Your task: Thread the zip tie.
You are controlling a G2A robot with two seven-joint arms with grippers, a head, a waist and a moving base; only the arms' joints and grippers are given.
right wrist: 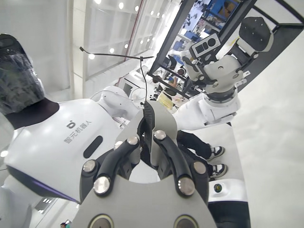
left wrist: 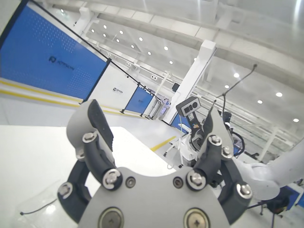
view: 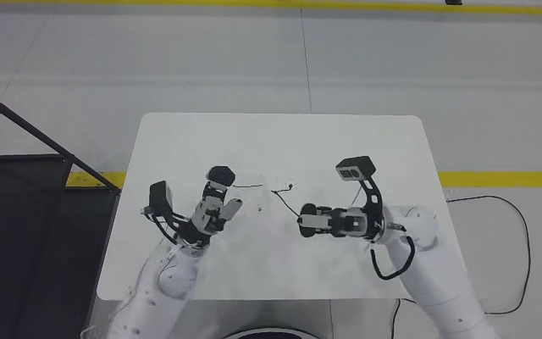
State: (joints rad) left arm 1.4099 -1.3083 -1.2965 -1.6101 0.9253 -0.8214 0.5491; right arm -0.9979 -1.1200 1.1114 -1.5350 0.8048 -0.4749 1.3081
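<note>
Closest in the right wrist view, the right pincer (right wrist: 145, 110) is clenched on the zip tie (right wrist: 143, 81) — a thin black strap rising from the ribbed pads to a small head, where another strand crosses it, left of centre. The left wrist view gives the left pincer (left wrist: 154, 122) released, jaws wide apart, and at lower left a second black tie (left wrist: 35, 211) lying on the smooth white worktop (left wrist: 35, 155). From above, the held zip tie sits over mid-worktop, between the arms.

White glossy arms (view: 436, 275) carry black wrist cameras (view: 356, 169) and looping black cable (view: 377, 267), and the left gripper (left wrist: 154, 113) is grey metal with black linkages (left wrist: 95, 154), silver screws (left wrist: 110, 178) and ribbed black pads (left wrist: 101, 122) (the right gripper (right wrist: 146, 107) alike)
</note>
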